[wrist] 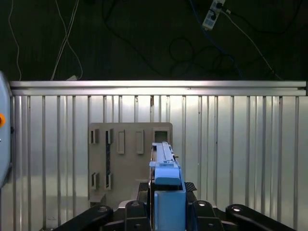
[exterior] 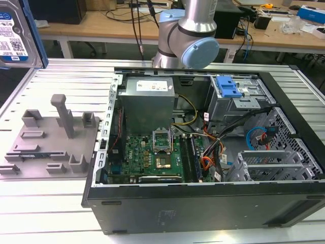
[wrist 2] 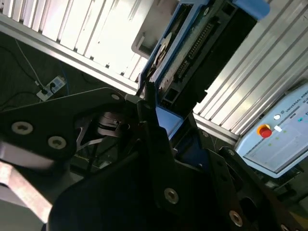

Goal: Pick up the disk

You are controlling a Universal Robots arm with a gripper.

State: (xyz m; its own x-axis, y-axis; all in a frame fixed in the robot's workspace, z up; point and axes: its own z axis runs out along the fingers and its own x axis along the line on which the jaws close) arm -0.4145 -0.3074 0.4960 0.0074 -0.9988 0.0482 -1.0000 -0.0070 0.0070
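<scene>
Fingers of the gripper clamp the disk edge-on by its blue rails. Judged rigid, fairly heavy and shock-sensitive; the rails offer the safest hold.

A single robot arm shows its silver tube and pale blue joint cap at the far side of the scene in the exterior view, its joints stacked upright. In the first wrist view the gripper appears as black linkage plates with bolt heads, one finger on each side of a blue-railed disk — the fingers are closed against it, holding it edge-on. In the second wrist view the gripper's black fingers and bolted side plates reach up and clamp the lower end of the disk, which sits tilted in the grasp.
</scene>
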